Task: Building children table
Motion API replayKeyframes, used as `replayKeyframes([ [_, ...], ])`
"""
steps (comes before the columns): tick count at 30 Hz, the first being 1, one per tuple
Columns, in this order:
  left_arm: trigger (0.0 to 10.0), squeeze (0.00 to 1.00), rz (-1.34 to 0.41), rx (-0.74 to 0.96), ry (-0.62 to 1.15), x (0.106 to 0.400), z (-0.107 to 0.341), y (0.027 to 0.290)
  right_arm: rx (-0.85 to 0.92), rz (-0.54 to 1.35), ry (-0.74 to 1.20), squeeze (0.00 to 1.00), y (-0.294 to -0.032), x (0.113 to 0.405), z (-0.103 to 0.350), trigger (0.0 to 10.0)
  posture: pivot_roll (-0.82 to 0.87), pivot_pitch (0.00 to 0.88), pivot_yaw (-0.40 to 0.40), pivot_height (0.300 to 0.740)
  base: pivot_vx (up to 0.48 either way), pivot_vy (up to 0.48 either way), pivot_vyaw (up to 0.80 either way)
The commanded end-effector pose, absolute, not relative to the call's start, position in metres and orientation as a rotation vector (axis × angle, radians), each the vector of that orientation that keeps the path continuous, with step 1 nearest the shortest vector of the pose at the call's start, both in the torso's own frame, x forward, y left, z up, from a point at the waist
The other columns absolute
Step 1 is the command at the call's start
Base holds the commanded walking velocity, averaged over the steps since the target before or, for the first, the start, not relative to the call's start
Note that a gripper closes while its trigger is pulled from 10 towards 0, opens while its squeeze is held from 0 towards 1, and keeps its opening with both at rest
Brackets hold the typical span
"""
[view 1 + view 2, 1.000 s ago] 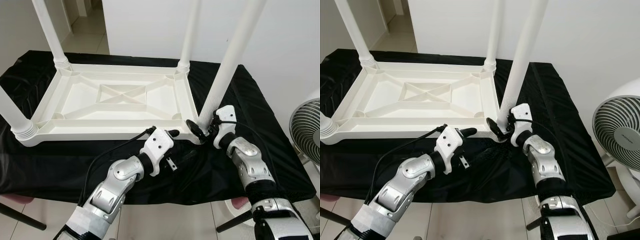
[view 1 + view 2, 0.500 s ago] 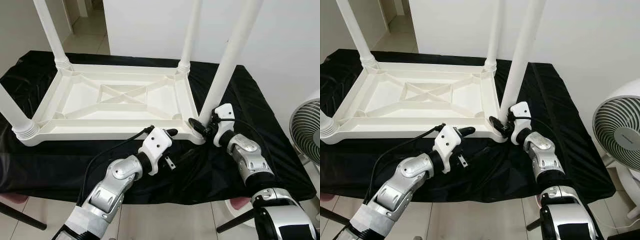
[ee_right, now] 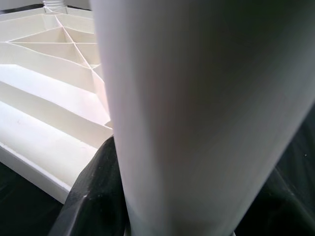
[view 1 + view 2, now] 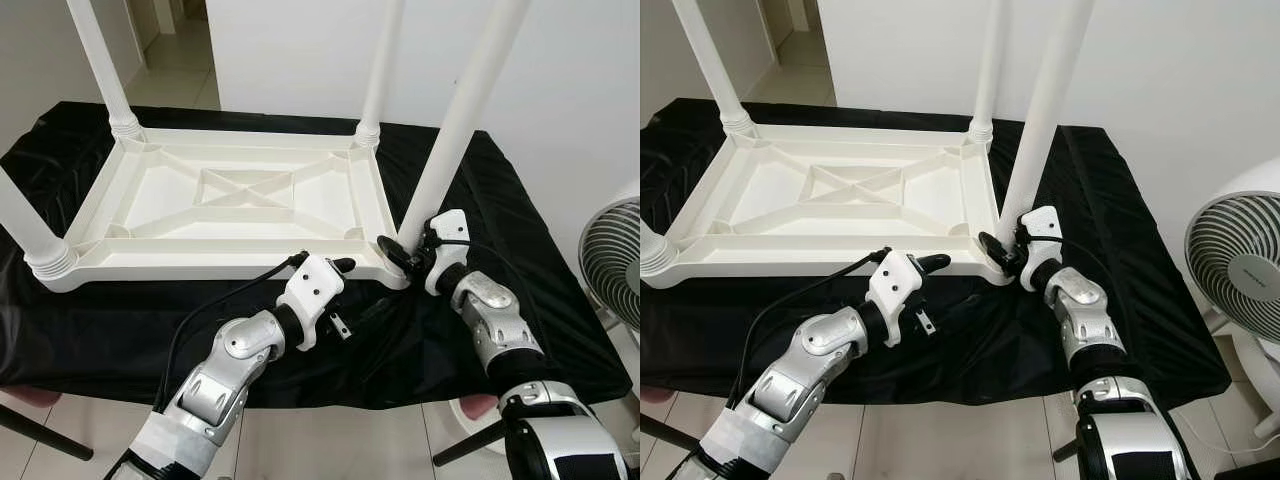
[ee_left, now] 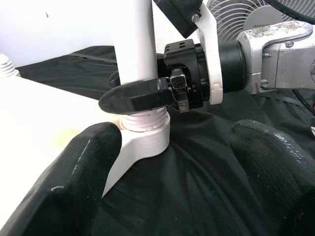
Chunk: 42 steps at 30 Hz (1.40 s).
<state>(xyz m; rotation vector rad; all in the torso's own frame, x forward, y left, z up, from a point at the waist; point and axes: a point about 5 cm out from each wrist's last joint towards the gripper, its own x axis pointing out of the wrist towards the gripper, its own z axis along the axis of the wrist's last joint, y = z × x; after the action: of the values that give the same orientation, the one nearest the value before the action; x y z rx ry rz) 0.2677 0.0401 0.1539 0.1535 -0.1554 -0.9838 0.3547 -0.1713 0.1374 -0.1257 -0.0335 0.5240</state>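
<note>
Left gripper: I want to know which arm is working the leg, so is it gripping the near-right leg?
No: the left gripper is open, short of the leg, which the right gripper clamps.

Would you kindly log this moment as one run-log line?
right gripper: shut on table leg base | left gripper: open, beside corner | tabletop: upside down on black cloth

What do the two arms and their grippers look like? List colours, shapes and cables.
Both arms are silver, rounded metal segments with dark joints. The left arm has a white wrap well back from its gripper. Each wrist ends in a white housing bearing a gripper of two long black fingers: left gripper, right gripper. A thin black cable loops along each forearm to the housing.
</note>
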Motion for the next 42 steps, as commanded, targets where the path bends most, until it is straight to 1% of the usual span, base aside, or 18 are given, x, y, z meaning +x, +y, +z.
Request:
replayKeyframes([
  [1,10.0,0.0,-1.016,0.16,-0.149,0.265,0.153,0.038,-0.13,0.493,0.038,0.0,-0.167,0.349,0.12,10.0,0.08,0.054,-0.037,0.74,0.0,0.0,0.0],
  [4,10.0,0.0,-1.017,0.159,-0.15,0.266,0.153,0.038,-0.114,0.432,0.03,0.0,-0.164,0.349,0.122,10.0,0.08,0.052,-0.035,0.74,0.0,0.0,0.0],
  [6,10.0,0.0,-1.021,0.158,-0.15,0.266,0.153,0.037,-0.095,0.326,0.016,0.0,-0.16,0.349,0.126,10.0,0.07,0.052,-0.032,0.74,0.0,0.0,0.0],
  [9,10.0,0.0,-1.022,0.158,-0.15,0.266,0.153,0.036,-0.089,0.291,0.012,0.0,-0.159,0.348,0.127,10.0,0.07,0.053,-0.033,0.74,0.0,0.0,0.0],
  [10,10.0,0.0,-1.024,0.158,-0.15,0.266,0.153,0.036,-0.063,0.215,0.001,0.0,-0.159,0.348,0.129,10.0,0.07,0.053,-0.031,0.74,0.0,0.0,0.0],
  [11,10.0,0.0,-1.024,0.158,-0.15,0.266,0.153,0.036,-0.063,0.215,0.001,0.0,-0.159,0.348,0.129,10.0,0.07,0.053,-0.031,0.74,0.0,0.0,0.0],
  [12,10.0,0.0,-1.025,0.157,-0.149,0.266,0.153,0.036,-0.03,0.121,-0.011,0.0,-0.157,0.346,0.13,10.0,0.07,0.053,-0.03,0.74,0.0,0.0,0.0],
  [13,10.0,0.0,-1.025,0.157,-0.149,0.266,0.153,0.036,-0.03,0.121,-0.011,0.0,-0.157,0.346,0.13,10.0,0.07,0.053,-0.03,0.74,0.0,0.0,0.0],
  [14,10.0,0.0,-1.027,0.157,-0.149,0.266,0.153,0.036,-0.009,0.044,-0.009,0.0,-0.153,0.342,0.128,10.0,0.07,0.052,-0.029,0.74,0.0,0.0,0.0],
  [16,10.0,0.0,-1.027,0.157,-0.149,0.266,0.153,0.036,-0.009,0.044,-0.009,0.0,-0.153,0.342,0.128,10.0,0.07,0.052,-0.029,0.74,0.0,0.0,0.0],
  [18,10.0,0.0,-1.03,0.155,-0.151,0.266,0.154,0.035,0.005,-0.091,-0.004,0.0,-0.138,0.332,0.124,10.0,0.07,0.05,-0.029,0.74,0.0,0.0,0.0],
  [19,10.0,0.0,-1.03,0.154,-0.151,0.266,0.154,0.035,0.018,-0.119,-0.003,0.0,-0.128,0.326,0.123,10.0,0.07,0.05,-0.03,0.74,0.0,0.0,0.0],
  [22,10.0,0.0,-1.031,0.153,-0.151,0.266,0.154,0.035,0.031,-0.121,-0.004,0.0,-0.119,0.323,0.123,10.0,0.07,0.05,-0.03,0.74,0.0,0.0,0.0],
  [24,10.0,0.0,-1.032,0.152,-0.15,0.266,0.153,0.035,0.033,-0.075,0.004,0.0,-0.106,0.32,0.125,10.0,0.07,0.05,-0.032,0.74,0.0,0.0,0.0],
  [35,10.0,0.0,-1.031,0.151,-0.149,0.264,0.153,0.035,0.021,-0.088,0.028,0.0,-0.109,0.319,0.125,10.0,0.08,0.047,-0.04,0.74,0.0,0.0,0.0],
  [36,10.0,0.0,-1.03,0.151,-0.148,0.264,0.153,0.035,0.022,-0.088,0.017,1.0,-0.111,0.318,0.127,10.0,0.08,0.044,-0.041,0.74,0.0,0.0,0.0],
  [41,10.0,0.0,-1.029,0.152,-0.148,0.264,0.152,0.035,0.036,-0.075,0.003,1.0,-0.113,0.318,0.129,10.0,0.08,0.042,-0.042,0.74,0.0,0.0,0.0],
  [42,10.0,0.0,-1.029,0.153,-0.149,0.264,0.153,0.035,0.043,-0.045,-0.007,1.0,-0.117,0.318,0.13,10.0,0.08,0.04,-0.043,0.74,0.0,0.0,0.0],
])
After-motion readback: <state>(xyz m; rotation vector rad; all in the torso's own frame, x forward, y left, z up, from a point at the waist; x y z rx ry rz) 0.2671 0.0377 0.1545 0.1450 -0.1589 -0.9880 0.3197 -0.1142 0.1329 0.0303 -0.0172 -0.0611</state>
